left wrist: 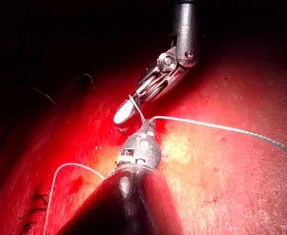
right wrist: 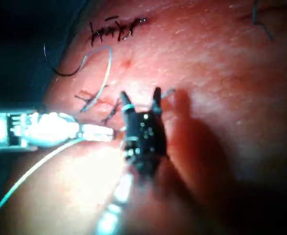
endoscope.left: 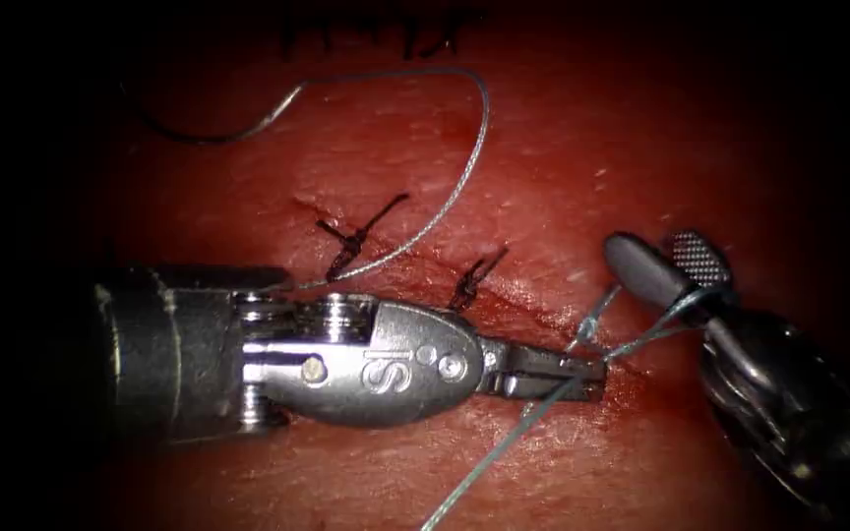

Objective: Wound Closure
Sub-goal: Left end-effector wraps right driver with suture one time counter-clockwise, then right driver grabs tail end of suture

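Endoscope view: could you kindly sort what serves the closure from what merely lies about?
In use: left tool shut on the thread; right tool open, thread round it; cut.
Lying about: needle, unheld, on the tissue; two tied stitches; dark stitches beyond.

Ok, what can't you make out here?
- Dark curved steel needle, lying left of the cut, held by neither tool: shadow hides its tip, endoscope view.
- Pale blue-grey thread: endoscope view's bottom edge cuts off its tail.
- Left tool, shut on the thread: jaws hide the stitch site.
- Right tool, open, thread round one jaw: blurred in its wrist view.
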`<state>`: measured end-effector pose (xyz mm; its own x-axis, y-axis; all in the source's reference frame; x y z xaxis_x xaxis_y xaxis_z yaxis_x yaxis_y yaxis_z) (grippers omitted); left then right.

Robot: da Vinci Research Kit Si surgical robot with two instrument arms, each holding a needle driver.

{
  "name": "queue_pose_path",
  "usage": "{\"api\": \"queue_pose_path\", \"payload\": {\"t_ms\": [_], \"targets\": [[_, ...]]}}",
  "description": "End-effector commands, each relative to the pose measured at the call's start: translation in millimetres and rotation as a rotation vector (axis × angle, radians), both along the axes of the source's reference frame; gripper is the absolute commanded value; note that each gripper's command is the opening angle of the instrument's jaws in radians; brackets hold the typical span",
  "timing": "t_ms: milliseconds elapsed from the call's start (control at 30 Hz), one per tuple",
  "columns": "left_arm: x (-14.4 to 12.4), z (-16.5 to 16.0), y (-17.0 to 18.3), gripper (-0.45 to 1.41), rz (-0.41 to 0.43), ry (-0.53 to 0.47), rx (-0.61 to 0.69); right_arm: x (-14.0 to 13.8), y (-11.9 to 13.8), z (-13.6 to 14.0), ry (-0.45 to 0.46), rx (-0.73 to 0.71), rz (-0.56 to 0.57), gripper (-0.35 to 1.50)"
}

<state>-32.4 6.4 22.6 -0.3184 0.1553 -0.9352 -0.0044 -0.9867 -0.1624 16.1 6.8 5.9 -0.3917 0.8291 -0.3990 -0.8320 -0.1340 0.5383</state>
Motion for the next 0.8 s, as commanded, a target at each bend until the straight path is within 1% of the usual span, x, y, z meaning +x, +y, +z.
{"api": "queue_pose_path", "payload": {"t_ms": [33,167,233,333,367,433,467,567,700,733,767,800], "targets": [[-0.5,0.4,0.3,-0.45,0.003,-0.003,0.003,0.1,-0.6,0.6,0.001,0.010,0.026,0.79],[-0.5,0.0,1.5,-0.45,0.002,-0.006,0.010,-0.2,-0.4,1.0,0.031,0.043,0.061,0.68],[-0.5,-0.1,1.8,-0.45,0.000,-0.005,0.011,0.0,-0.5,1.5,0.043,0.059,0.073,0.66],[-0.7,0.0,1.7,-0.45,-0.002,-0.003,0.010,0.3,-1.1,3.0,0.070,0.097,0.092,0.68],[-0.8,0.1,1.6,-0.45,-0.002,-0.003,0.008,0.4,-1.4,4.2,0.085,0.117,0.100,0.68],[-0.8,0.2,1.5,-0.45,-0.002,-0.002,0.008,0.6,-1.5,5.3,0.094,0.135,0.097,0.73],[-0.8,0.2,1.5,-0.45,-0.002,-0.002,0.008,0.6,-1.5,5.3,0.094,0.135,0.097,0.73],[-0.8,0.2,1.5,-0.45,-0.002,-0.002,0.007,1.0,-1.9,6.5,0.128,0.169,0.097,0.76],[-0.9,0.3,1.3,-0.45,-0.002,-0.001,0.005,1.4,-1.9,6.9,0.132,0.172,0.098,0.76],[-0.9,0.3,1.2,-0.45,-0.002,-0.001,0.005,1.4,-1.9,6.9,0.132,0.172,0.099,0.74],[-0.9,0.4,1.1,-0.45,-0.002,-0.001,0.004,1.4,-1.8,6.7,0.136,0.172,0.098,0.51],[-0.9,0.4,1.1,-0.45,-0.002,-0.001,0.004,1.4,-1.8,6.7,0.136,0.172,0.098,0.51]]}}
